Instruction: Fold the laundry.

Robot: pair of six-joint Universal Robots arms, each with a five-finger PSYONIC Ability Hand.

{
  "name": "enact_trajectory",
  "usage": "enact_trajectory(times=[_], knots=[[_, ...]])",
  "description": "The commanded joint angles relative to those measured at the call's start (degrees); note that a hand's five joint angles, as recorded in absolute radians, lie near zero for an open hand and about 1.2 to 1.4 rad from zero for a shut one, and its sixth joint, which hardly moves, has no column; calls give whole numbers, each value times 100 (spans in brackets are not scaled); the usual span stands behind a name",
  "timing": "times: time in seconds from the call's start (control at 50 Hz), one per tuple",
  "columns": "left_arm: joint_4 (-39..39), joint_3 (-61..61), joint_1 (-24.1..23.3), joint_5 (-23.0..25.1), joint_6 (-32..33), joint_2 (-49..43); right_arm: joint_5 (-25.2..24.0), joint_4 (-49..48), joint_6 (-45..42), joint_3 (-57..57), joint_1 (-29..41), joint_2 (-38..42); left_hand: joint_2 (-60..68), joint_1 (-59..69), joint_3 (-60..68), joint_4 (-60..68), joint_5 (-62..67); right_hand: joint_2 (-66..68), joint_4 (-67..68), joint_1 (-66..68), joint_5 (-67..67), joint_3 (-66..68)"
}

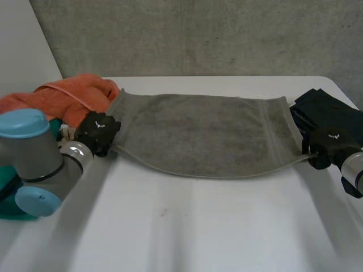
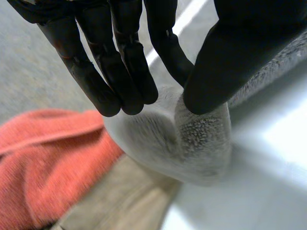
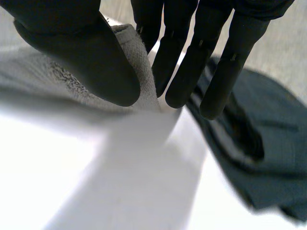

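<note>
The grey towel (image 1: pixel 204 133) was spread out between my two hands, its long near edge sagging a little toward me. My left hand (image 2: pixel 120 62) had one near corner of it: the thumb pressed the doubled-over pile against my straight fingers, so the corner was pinched and bulged out just below the fingertips. My right hand (image 3: pixel 192 57) pinched the opposite near corner the same way, thumb on the top face, fingers behind the hemmed edge, with a strip of hem hanging at the fingertips.

Just beyond my left fingertips sat a bunched orange cloth (image 2: pixel 43 163), touching the towel's far left corner, and under it, closer to my palm, a flat tan cloth (image 2: pixel 120 201). A teal thing (image 1: pixel 10 201) sat behind my left arm (image 1: pixel 39 164), mostly hidden by it. Beside my right fingers a dark cloth (image 3: pixel 259 143) lay in a folded heap, right up against the towel's short edge; I could not tell whether the two overlapped.

All of it but the towel's near edge, held up by my hands, rested on the white table (image 1: pixel 187 226), bare on my side of the towel. Past the table's far edge stood a rough concrete wall (image 1: pixel 198 34)
</note>
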Motion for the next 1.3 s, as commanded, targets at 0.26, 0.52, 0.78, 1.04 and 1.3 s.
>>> enact_trajectory(times=[0.26,0.52,0.78,1.04,1.3], knots=[[-427,526,-56,-434,174,-615,225,425,-147,-61,-194,21,-2837,-2750,-2843,-2865,-2777,1271,1162,1470,1138,1187],[-357,570,111,-285,358,-703,225,434,-129,-97,-247,38,-2822,-2735,-2828,-2850,-2761,1271,1162,1470,1138,1187],[-409,1298,-99,-109,437,-1098,216,425,-112,-79,-230,38,-2317,-2230,-2323,-2345,-2257,1271,1162,1470,1138,1187],[-909,1608,-118,-697,622,-1109,199,635,-138,-149,-317,-102,1416,1504,1410,1388,1477,1271,1162,1470,1138,1187],[-2596,-378,-12,-636,1017,1088,-513,3305,-1805,-624,-835,-832,1416,1504,1410,1388,1477,1271,1162,1470,1138,1187]])
